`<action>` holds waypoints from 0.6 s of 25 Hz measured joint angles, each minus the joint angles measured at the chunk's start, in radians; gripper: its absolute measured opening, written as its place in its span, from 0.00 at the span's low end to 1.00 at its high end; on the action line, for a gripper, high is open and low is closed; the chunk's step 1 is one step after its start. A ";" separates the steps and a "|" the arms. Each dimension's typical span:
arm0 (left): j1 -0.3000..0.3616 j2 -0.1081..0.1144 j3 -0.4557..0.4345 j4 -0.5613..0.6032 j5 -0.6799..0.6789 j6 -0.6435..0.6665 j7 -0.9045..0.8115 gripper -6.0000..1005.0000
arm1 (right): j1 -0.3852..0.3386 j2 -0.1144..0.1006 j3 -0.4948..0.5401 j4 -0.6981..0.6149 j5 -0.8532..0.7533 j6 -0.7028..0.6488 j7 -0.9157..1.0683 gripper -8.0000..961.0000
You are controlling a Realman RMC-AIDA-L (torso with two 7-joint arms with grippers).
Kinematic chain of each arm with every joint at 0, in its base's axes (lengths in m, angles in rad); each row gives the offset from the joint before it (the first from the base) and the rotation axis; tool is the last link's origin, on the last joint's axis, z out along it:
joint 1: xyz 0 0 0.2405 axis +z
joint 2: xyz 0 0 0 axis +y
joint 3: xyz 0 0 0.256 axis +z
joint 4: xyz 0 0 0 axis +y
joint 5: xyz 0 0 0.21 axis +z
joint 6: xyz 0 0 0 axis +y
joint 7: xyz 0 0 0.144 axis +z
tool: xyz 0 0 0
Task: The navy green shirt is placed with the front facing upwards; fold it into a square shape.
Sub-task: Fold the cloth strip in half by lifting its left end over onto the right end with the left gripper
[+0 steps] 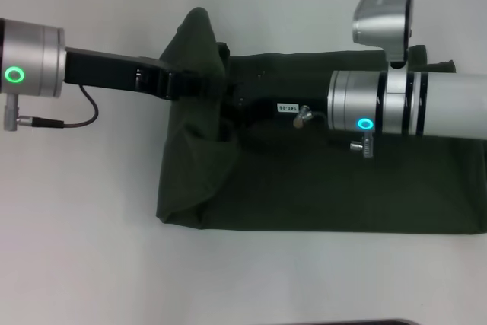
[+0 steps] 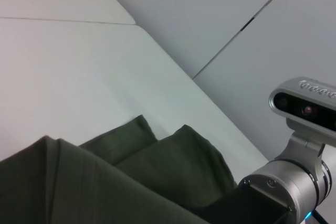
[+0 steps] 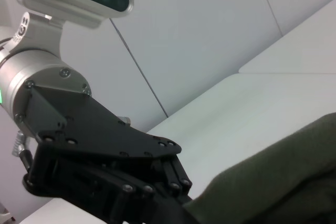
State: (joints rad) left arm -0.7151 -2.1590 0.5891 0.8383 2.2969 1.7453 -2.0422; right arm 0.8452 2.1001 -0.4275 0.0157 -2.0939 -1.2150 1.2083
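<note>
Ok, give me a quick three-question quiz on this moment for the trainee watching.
1. True or false: the shirt lies fully flat on the table.
2. Which pinches the shirt's raised fold? A left gripper; B right gripper; C neither.
3. Fill in: by the robot's sides, the raised fold is at the shirt's ___ end.

Key: 1 false, one end is lifted; 2 A; 3 left.
</note>
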 joint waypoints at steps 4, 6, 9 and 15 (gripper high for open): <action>-0.022 -0.003 0.001 -0.032 -0.017 -0.002 -0.008 0.08 | -0.022 -0.001 0.000 -0.018 0.000 -0.024 -0.004 0.05; -0.027 -0.004 0.003 -0.041 -0.023 -0.002 -0.009 0.08 | -0.035 -0.002 0.000 -0.032 0.000 -0.045 -0.003 0.05; -0.041 -0.005 0.003 -0.062 -0.032 -0.006 -0.009 0.08 | -0.058 -0.002 0.000 -0.061 0.000 -0.080 0.001 0.05; -0.058 -0.008 0.045 -0.117 -0.077 -0.034 -0.009 0.09 | -0.097 -0.006 0.003 -0.102 0.001 -0.133 0.004 0.04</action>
State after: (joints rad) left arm -0.7730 -2.1667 0.6343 0.7213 2.2194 1.7116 -2.0510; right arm 0.7482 2.0942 -0.4245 -0.0859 -2.0929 -1.3476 1.2127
